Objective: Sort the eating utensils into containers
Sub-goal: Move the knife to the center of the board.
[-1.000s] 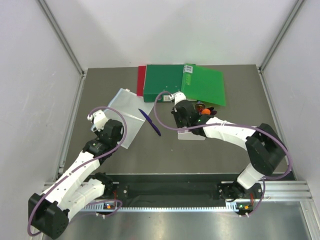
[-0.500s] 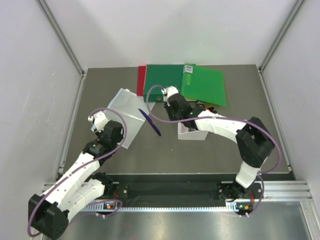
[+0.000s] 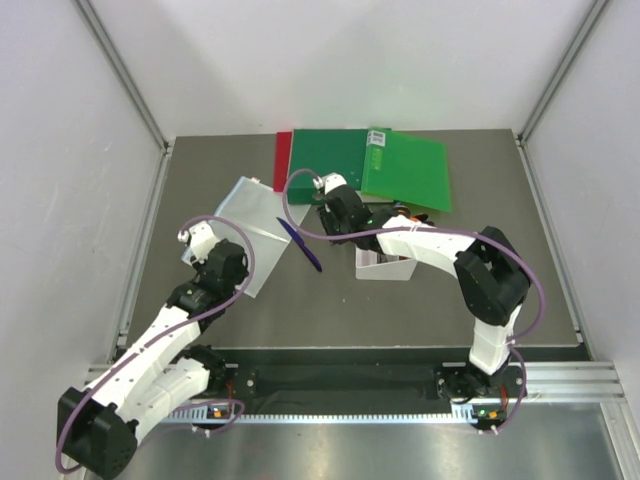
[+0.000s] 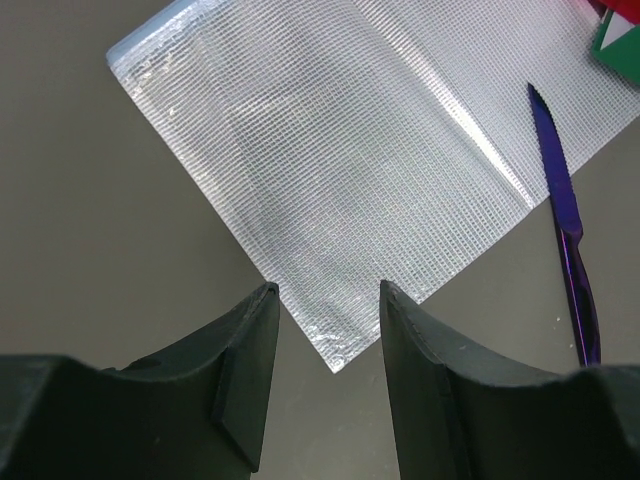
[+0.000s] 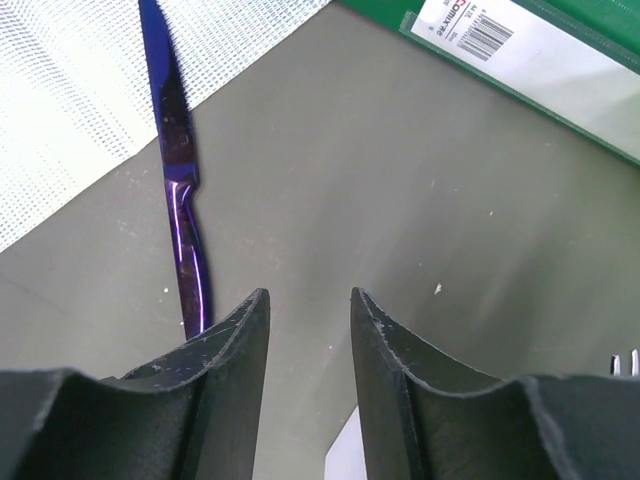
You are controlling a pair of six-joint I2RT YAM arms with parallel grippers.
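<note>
The left gripper [image 4: 325, 300] hangs with jaws apart and empty over the near corner of the clear mesh sheet [image 4: 350, 150], probably keeping out of its partner's way. The dark blue knife [image 5: 178, 170] lies on the table at 9 o'clock from the white bin [image 3: 383, 270]. The right gripper [image 5: 308, 300], empty and parted, has swung from above the bin toward 10 o'clock, opening as it went, seemingly to line up on the knife.

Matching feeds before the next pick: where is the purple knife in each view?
Top external: purple knife mid-table, left of the white bin.
Left wrist: knife at the right edge, tip up.
Right wrist: knife upper left, tip up.
Shared landmark: clear mesh sheet under its blade tip.
</note>
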